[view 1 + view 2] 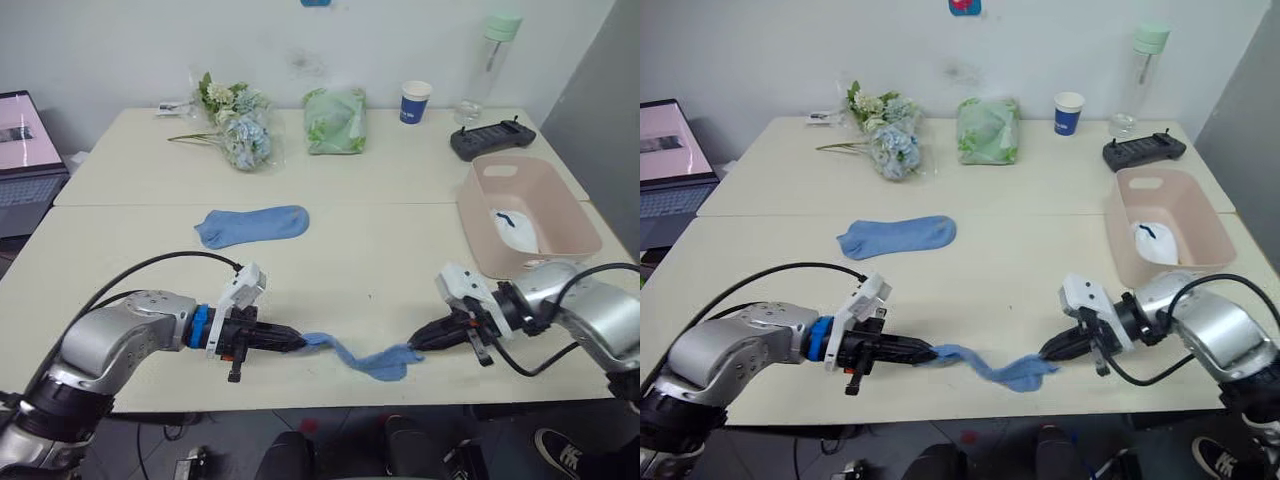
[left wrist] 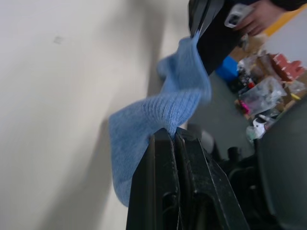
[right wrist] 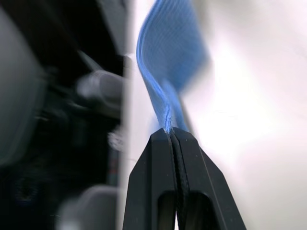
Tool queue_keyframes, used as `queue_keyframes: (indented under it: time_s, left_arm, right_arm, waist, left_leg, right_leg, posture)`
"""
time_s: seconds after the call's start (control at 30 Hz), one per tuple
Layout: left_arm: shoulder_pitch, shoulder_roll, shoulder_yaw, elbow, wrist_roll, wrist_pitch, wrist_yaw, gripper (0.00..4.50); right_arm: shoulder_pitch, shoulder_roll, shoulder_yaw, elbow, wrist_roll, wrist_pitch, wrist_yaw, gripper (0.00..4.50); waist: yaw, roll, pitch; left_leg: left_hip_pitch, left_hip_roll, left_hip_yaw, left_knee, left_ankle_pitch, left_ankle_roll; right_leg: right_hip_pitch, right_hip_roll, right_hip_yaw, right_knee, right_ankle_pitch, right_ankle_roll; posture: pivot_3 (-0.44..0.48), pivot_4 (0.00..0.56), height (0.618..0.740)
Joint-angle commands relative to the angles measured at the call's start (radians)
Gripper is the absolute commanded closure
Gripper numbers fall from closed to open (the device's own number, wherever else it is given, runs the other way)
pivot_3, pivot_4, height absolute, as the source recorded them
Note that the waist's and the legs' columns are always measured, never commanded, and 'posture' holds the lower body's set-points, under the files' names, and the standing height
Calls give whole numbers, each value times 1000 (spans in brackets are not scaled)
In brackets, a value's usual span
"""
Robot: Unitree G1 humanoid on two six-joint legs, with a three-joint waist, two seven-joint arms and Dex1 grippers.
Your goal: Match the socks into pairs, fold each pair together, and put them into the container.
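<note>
A light blue sock [image 1: 360, 355] is stretched near the table's front edge between both grippers. My left gripper [image 1: 303, 341] is shut on its left end and my right gripper [image 1: 413, 346] is shut on its right end. A second light blue sock [image 1: 252, 225] lies flat at the table's middle left. The pale pink container [image 1: 528, 215] stands at the right, with white socks [image 1: 517, 230] inside it. In the wrist views the blue fabric [image 2: 163, 108] is pinched between the closed fingers [image 3: 173, 143].
At the back stand a flower bunch [image 1: 236, 125], a green cloth bundle in plastic [image 1: 334, 120], a blue-and-white paper cup [image 1: 415, 102], a clear bottle [image 1: 488, 65] and a black controller [image 1: 492, 138]. A laptop [image 1: 25, 160] sits at the far left.
</note>
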Motion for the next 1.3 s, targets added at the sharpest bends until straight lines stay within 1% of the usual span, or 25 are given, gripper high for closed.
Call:
queue_keyframes:
  time_s: [0.03, 0.17, 0.27, 0.37, 0.53, 0.6, 0.63, 0.7, 0.77, 0.83, 0.9, 1.0, 1.13, 1.23, 1.3]
  left_arm:
    - [-35, -6, -39, 61, 111, -101, -31, 4500]
    - [-91, -64, -39, 138, 142, -110, -27, 4500]
    - [-134, -106, -53, 201, 199, -172, -25, 4500]
    - [-157, -130, -63, 252, 258, -238, -33, 4500]
    - [-199, -166, -79, 322, 309, -264, -48, 4500]
    - [-207, -184, -73, 348, 330, -292, -41, 4062]
    - [-213, -195, -62, 366, 339, -305, -27, 3887]
    - [-218, -205, -36, 395, 358, -338, -2, 3269]
    - [-219, -224, 33, 419, 354, -368, 70, 2649]
    - [-205, -226, 75, 405, 341, -380, 86, 2045]
    - [-173, -227, 118, 362, 322, -382, 99, 1427]
    - [-79, -215, 199, 239, 267, -321, 128, 536]
    - [49, -212, 249, 62, 210, -247, 168, 536]
    - [98, -221, 260, 3, 198, -216, 209, 536]
    - [139, -233, 247, -11, 220, -214, 251, 536]
  right_arm:
    - [-55, 52, 18, 97, -119, -156, -22, 4488]
    - [-99, 120, 23, 203, -182, -234, -27, 4488]
    - [-133, 162, 33, 287, -233, -306, -29, 4488]
    - [-143, 185, 28, 326, -264, -355, -30, 4488]
    - [-150, 219, 12, 376, -312, -405, -64, 4488]
    - [-146, 230, -9, 383, -313, -407, -86, 4500]
    - [-146, 231, -22, 379, -302, -388, -89, 4287]
    - [-151, 232, -55, 373, -291, -379, -108, 3772]
    - [-148, 215, -104, 346, -265, -337, -119, 3139]
    - [-132, 203, -136, 317, -249, -307, -127, 2453]
    - [-94, 194, -172, 264, -218, -255, -135, 1733]
    - [26, 164, -239, 135, -132, -120, -146, 737]
    - [156, 148, -264, 20, -107, -54, -192, 737]
    - [194, 162, -275, -35, -83, -7, -234, 737]
    - [219, 179, -285, -50, -67, 28, -274, 737]
  waist:
    - [1, 0, 0]
    - [5, 0, 0]
    - [7, 0, 0]
    - [6, 0, 0]
    - [5, 0, 0]
    - [4, 0, 0]
    - [4, 0, 0]
    - [4, 0, 0]
    - [5, 0, 0]
    - [5, 0, 0]
    - [5, 0, 0]
    - [5, 0, 0]
    - [7, 0, 0]
    - [7, 0, 0]
    - [6, 0, -1]
  left_leg:
    - [-1, 0, 1, 0, 1, -2]
    - [-3, 0, 2, 0, 2, -3]
    - [-3, -1, 3, 1, 1, -3]
    - [-3, -1, 3, 1, 2, -3]
    - [-3, 0, 4, 1, 2, -3]
    - [-3, 0, 4, 1, 2, -3]
    - [-3, 0, 4, 1, 2, -3]
    - [-3, -1, 4, 1, 2, -3]
    - [-3, 0, 4, 1, 2, -3]
    - [-5, 0, 3, 1, 2, -3]
    - [-8, 0, 1, 2, 2, -3]
    - [-9, 0, -1, 1, 2, -3]
    - [-14, -1, -3, 2, 2, -3]
    - [-12, -1, -4, 3, 1, -1]
    - [-9, -1, -4, 3, 0, 0]
  right_leg:
    - [-1, 0, 1, 0, 0, 0]
    - [-3, 0, 1, 0, 0, 0]
    - [-2, -1, 1, 0, 0, 0]
    - [-3, -1, 1, 0, 0, 0]
    - [-4, -1, 2, 1, 0, 0]
    - [-4, -1, 2, 1, 0, 0]
    - [-4, -1, 2, 1, 0, 0]
    - [-4, -1, 2, 1, 0, 0]
    - [-4, -1, 2, 1, 0, 0]
    - [-6, -1, 2, 2, 0, 0]
    - [-9, -1, 2, 3, 1, 0]
    - [-10, -1, 2, 0, 0, 0]
    - [-12, -3, 2, 0, 1, 0]
    - [-10, -3, 2, 2, 2, 1]
    - [-8, -2, 2, 2, 2, 0]
  posture:
    - [0, 150, 740]
    - [0, 150, 740]
    - [0, 150, 740]
    - [0, 150, 740]
    - [0, 150, 740]
    - [0, 150, 740]
    - [0, 150, 740]
    - [0, 150, 740]
    - [0, 150, 740]
    - [0, 150, 740]
    - [0, 150, 740]
    - [0, 150, 740]
    - [0, 150, 740]
    - [0, 150, 740]
    - [0, 150, 740]
